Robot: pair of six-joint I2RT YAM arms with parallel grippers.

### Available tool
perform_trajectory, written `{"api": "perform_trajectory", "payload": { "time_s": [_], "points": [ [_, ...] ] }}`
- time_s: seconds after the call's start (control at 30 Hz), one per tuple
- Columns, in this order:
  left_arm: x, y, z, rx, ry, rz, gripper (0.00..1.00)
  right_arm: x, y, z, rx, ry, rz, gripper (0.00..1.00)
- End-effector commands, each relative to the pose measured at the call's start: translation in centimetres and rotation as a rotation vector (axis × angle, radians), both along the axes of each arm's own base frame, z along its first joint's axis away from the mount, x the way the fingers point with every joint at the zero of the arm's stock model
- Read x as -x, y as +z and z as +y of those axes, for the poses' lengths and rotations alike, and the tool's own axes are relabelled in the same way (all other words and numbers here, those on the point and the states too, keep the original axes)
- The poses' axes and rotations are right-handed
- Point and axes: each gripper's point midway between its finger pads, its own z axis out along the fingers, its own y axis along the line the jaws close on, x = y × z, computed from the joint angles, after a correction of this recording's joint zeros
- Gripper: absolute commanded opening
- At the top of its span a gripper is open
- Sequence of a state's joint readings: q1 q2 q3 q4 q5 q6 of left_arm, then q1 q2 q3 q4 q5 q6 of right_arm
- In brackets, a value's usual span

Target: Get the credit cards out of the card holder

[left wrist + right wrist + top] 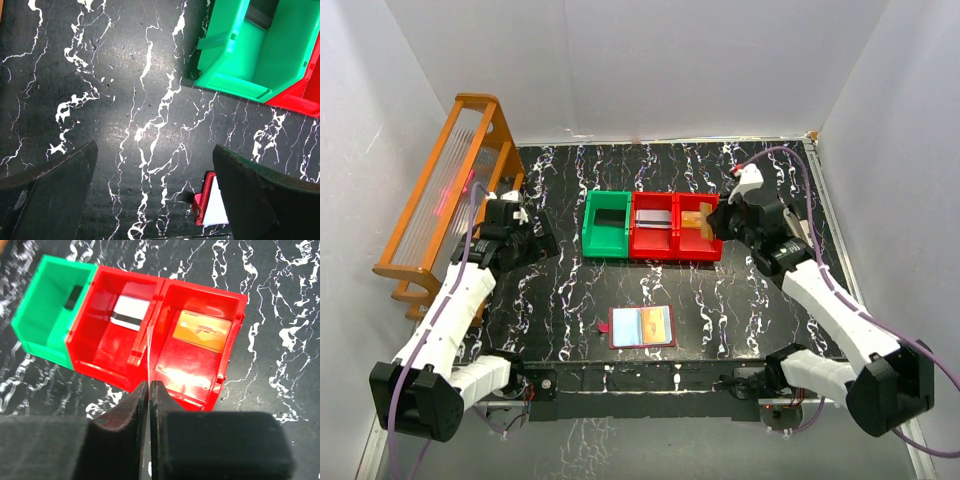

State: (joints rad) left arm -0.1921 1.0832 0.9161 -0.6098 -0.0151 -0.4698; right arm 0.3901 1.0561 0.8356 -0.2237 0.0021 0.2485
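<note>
the left gripper [155, 150] hangs over a black counter [100, 75] with white wiggly lines on it. its two dark fingers [55, 195] sit at the bottom corners, far apart, with nothing between them. a green bin [260, 60] is at the top right, and a bit of a red bin [300, 97] touches it. a corner of the red card holder [210, 205], pale inside, peeks out beside the right-hand finger.

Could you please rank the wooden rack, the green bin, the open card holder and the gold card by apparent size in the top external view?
1. wooden rack: clearly the largest.
2. green bin and card holder: too alike to rank.
3. gold card: the smallest.
</note>
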Motion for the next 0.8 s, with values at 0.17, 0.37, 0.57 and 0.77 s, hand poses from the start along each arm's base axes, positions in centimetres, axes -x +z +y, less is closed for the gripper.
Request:
{"api": "perform_trajectory", "payload": {
  "time_s": [0.17,0.37,0.57,0.77],
  "points": [
    [0.8,-0.7,-0.7,0.016,-0.114,-0.088,0.98,-3.6,-2.2,-1.9,0.329,0.043,-0.019,0.0],
    [0.7,-2.1,-0.5,-0.004,-0.114,-0.061,0.99,-6.0,-1.8,-0.6,0.369,0.111,-0.147,0.0],
    [0.4,-1.8,-0.4,-0.01,-0.11,-0.093,0.99,-7.8,-3.5,0.5,0.521,0.256,-0.154,0.0],
    [0.2,-1.4,-0.2,-0.015,-0.106,-0.114,0.98,-9.0,-5.9,0.9,0.746,0.461,-0.184,0.0]
  ]
}}
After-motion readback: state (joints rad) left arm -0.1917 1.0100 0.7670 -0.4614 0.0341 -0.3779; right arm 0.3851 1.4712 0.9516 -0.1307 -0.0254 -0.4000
